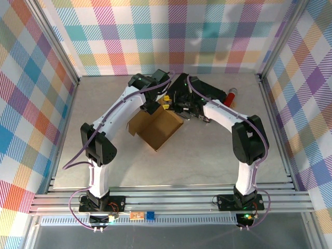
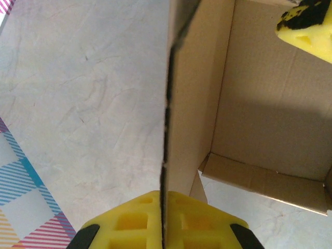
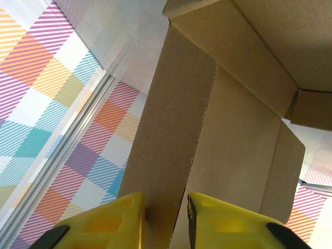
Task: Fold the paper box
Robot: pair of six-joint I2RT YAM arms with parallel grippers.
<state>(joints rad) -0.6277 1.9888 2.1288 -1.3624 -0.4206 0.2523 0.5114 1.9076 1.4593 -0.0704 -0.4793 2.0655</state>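
Box (image 1: 158, 129) stands open mid-table on the pale marbled table (image 1: 207, 161), plaid walls (image 1: 171, 31) around; left gripper (image 2: 163, 201) clamped on its wall, right gripper (image 3: 166, 203) astride a flap, grip unclear

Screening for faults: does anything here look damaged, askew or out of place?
Nothing stands out. The paper box stands half-folded with no tears visible on its flaps, and the left claw pinches one wall cleanly.

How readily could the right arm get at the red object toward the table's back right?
Probably not immediately: its end effector straddles a paper box flap, though the red object lies unobstructed close beside that arm.
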